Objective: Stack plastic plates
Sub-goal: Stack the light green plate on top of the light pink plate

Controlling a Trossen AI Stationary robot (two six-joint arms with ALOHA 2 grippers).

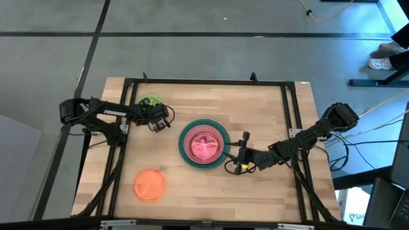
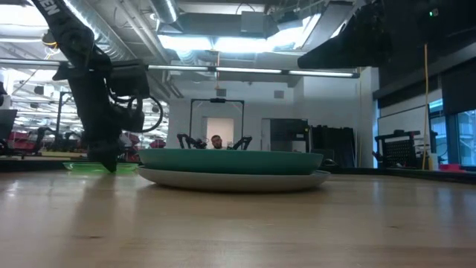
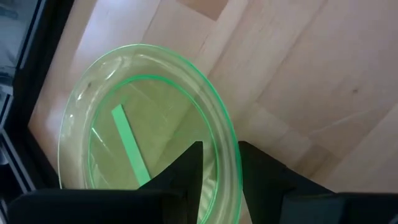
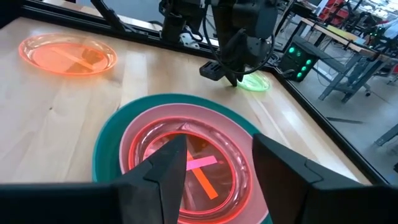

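A stack stands mid-table: a grey plate [image 2: 230,179] at the bottom, a large teal-green plate [image 1: 204,144] on it, then a pink plate [image 4: 143,134] and a small pink-red translucent one [image 4: 186,165]. My right gripper [image 4: 217,171] is open, just off the stack's right side [image 1: 230,154], and touches nothing. A small translucent green plate [image 3: 146,118] lies at the far left [image 1: 149,101], with my left gripper [image 3: 221,165] part open around its rim. A small orange plate [image 1: 149,185] lies flat at the near left. My left gripper straddles the green plate's rim [image 3: 229,146] on the side nearest the stack, with one finger [image 3: 189,165] inside the plate and the other [image 3: 258,168] outside. It comes from above, pointing down. The plate [image 2: 78,166] still lies low on the table.
A black frame [image 1: 204,82] runs along the table's far edge and down both sides. Bare wood lies between the green plate and the stack, and along the near edge right of the orange plate. The room beyond the table holds benches and equipment.
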